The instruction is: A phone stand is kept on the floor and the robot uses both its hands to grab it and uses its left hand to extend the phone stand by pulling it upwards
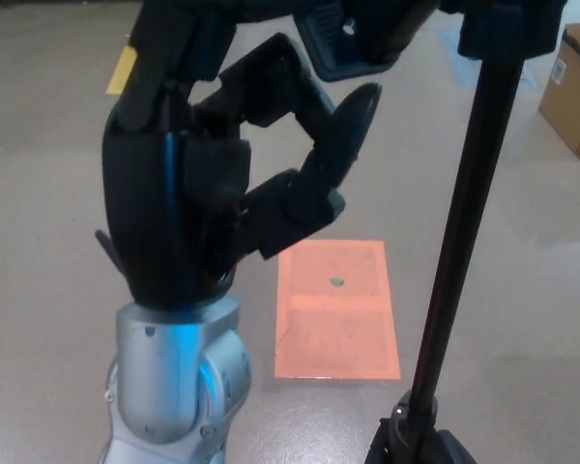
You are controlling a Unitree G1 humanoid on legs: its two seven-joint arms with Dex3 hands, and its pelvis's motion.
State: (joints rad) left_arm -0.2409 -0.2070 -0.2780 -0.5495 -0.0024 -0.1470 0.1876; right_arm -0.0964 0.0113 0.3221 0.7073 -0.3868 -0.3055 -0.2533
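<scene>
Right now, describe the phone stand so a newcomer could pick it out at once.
Start at the orange rectangle lying flat on the beige floor. Just to its right, the phone stand rises as a thin black pole from the black right hand at the bottom edge. It is the only tall upright thing, apart from the left hand open beside it.

A smooth beige floor (48, 145) bears an orange mat (336, 309), a cardboard box (570, 92) at the right edge.
</scene>
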